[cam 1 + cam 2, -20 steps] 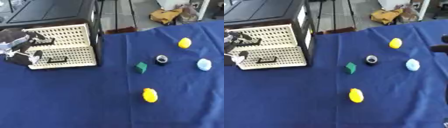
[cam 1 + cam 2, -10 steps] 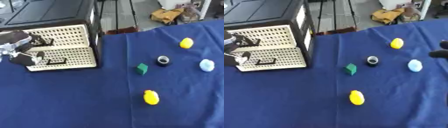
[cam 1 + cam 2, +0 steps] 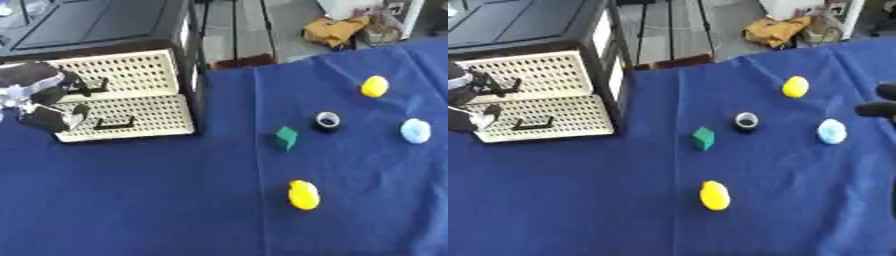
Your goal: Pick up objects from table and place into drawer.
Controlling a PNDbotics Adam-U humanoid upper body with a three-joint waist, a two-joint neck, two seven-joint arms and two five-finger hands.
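A black cabinet (image 3: 131,30) with two cream perforated drawers (image 3: 131,95) stands at the upper left; the lower drawer front (image 3: 140,117) juts out a little. My left hand (image 3: 45,102) sits against the left end of the drawers. On the blue cloth lie a green cube (image 3: 285,138), a black ring (image 3: 327,120), a pale blue lump (image 3: 415,131), a yellow lump (image 3: 374,86) further back, and a second yellow lump (image 3: 304,194) nearer me. My right hand (image 3: 877,108) shows only as dark fingers at the right edge, spread, just right of the pale blue lump and holding nothing.
The blue cloth (image 3: 157,200) covers the table. Behind its far edge is grey floor with a yellow-brown bag (image 3: 337,27) and stand legs (image 3: 234,30). Each drawer front bears a black handle (image 3: 114,123).
My right hand has edged down and in at the right border, nearer the pale blue lump. My left hand stays by the drawers. The objects on the cloth have not moved.
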